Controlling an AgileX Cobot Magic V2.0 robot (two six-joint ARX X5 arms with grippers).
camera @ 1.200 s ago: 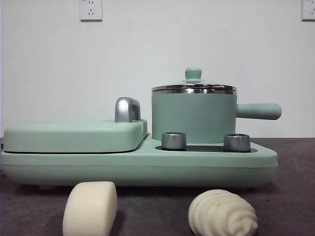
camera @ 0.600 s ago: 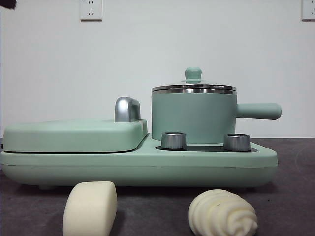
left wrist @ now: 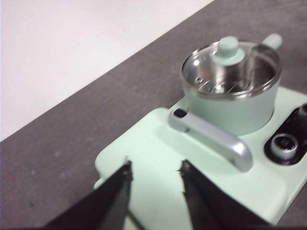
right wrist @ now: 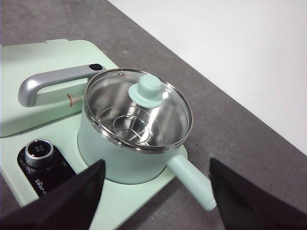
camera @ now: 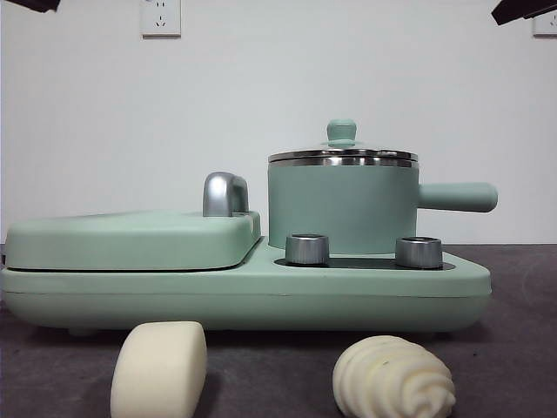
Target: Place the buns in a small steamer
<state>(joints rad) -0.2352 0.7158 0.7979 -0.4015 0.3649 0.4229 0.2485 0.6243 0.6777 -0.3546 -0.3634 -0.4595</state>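
Second black arm tip newly at top corner. Left end effector (left wrist: 153, 175) and right end effector (right wrist: 156, 179) spread, empty. Steamer (camera: 342, 205) upright, handle sideways.

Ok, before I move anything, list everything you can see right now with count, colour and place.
Buns: 2, cream-white, on the table in front of the cooker; smooth block bun, ridged spiral bun.
Steamer: 1, mint green with steel rim, on the cooker beside the griddle, handle pointing outward.
Lid: 1, glass with green knob, on the steamer.
Cooker base: 1, mint green.
Griddle lid: 1, mint green, chrome handle, shut.
Knobs: 2, silver, in front of the steamer.
Wall sockets: 2, white.
Table: 1, dark grey.
Left gripper: black, open, above the griddle lid.
Right gripper: black, open, above the steamer.
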